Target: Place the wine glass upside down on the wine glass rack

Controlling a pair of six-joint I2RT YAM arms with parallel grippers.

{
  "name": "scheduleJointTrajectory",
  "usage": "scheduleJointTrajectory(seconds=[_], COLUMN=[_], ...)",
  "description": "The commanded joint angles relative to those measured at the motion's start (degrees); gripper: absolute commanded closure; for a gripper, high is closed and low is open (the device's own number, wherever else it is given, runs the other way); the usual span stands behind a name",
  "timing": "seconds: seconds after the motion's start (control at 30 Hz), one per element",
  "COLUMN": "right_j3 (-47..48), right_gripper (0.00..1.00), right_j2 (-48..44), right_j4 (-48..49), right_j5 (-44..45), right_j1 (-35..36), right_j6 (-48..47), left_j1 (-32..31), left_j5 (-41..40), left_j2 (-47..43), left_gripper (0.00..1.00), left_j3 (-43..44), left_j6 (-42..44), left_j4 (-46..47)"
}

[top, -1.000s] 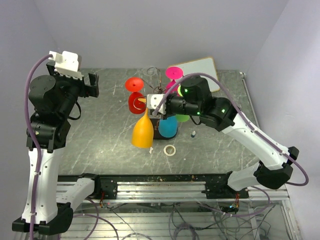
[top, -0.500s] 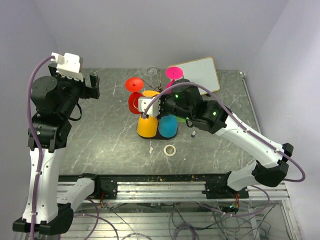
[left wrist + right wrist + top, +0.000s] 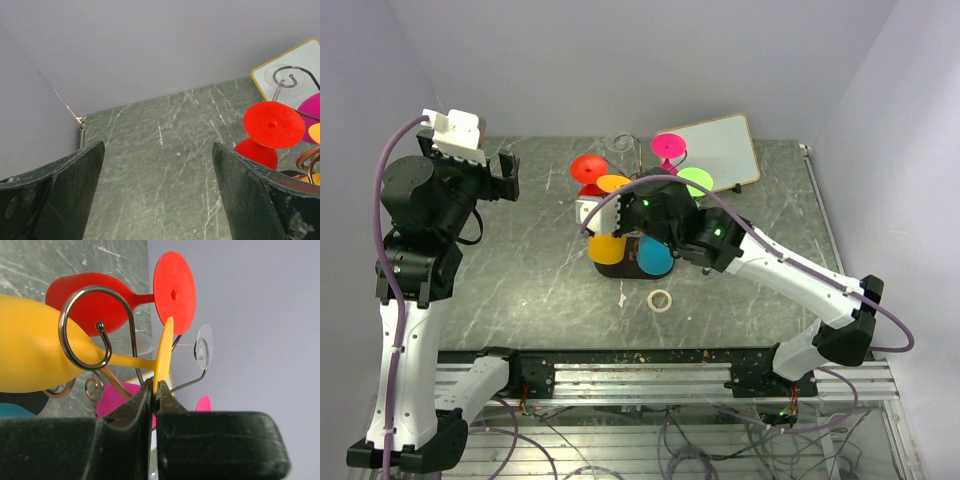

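The yellow wine glass (image 3: 607, 248) hangs bowl-down at the front left of the wine glass rack (image 3: 637, 165). My right gripper (image 3: 592, 210) is shut on the rim of its foot. In the right wrist view the fingertips (image 3: 156, 385) pinch the yellow foot (image 3: 162, 352), and the stem passes behind a wire loop (image 3: 61, 330) of the rack. My left gripper (image 3: 505, 172) is raised at the far left, away from the rack. It stands open with nothing between its fingers (image 3: 157, 150).
Red (image 3: 588, 168), pink (image 3: 668, 146), green (image 3: 695, 181), blue (image 3: 655, 255) and clear (image 3: 623, 143) glasses hang on the rack. A white board (image 3: 725, 150) lies behind it. A tape ring (image 3: 660, 300) lies on the table in front.
My right arm has swung the yellow glass from a tilt in front of the rack back into it, bowl now down and stem beside the wire loop. The left arm has not moved.
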Motion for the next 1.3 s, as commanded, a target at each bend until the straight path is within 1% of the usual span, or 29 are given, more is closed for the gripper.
scheduleJointTrajectory(seconds=[0.0,0.13,0.53,0.67,0.8,1.27], right_j3=[0.1,0.9,2.1,3.1,3.6,2.8], right_gripper=[1.0,1.0,1.0,1.0,1.0,1.0], right_j2=[1.0,1.9,2.8,2.5,2.1,-0.2], right_j4=[4.9,5.0,3.3,2.1,1.0,-1.2], right_j5=[3.5,3.6,1.6,0.0,-1.4,-4.9], right_j1=[1.2,2.4,4.2,4.6,4.8,5.1], right_j6=[-0.3,0.8,1.5,2.0,3.1,2.9], left_j1=[0.6,0.6,0.6,0.6,0.6,0.6], left_j5=[1.6,1.7,1.3,0.7,0.6,0.4], left_j2=[-0.7,-1.1,-1.6,-1.2,-1.4,-0.2], left_gripper=[0.01,0.01,0.01,0.01,0.01,0.01], left_j3=[-0.4,-1.3,0.4,1.1,-0.3,0.3], left_j6=[-0.3,0.4,2.3,2.0,2.0,1.8], left_j4=[1.2,2.0,0.8,-0.1,0.9,0.4])
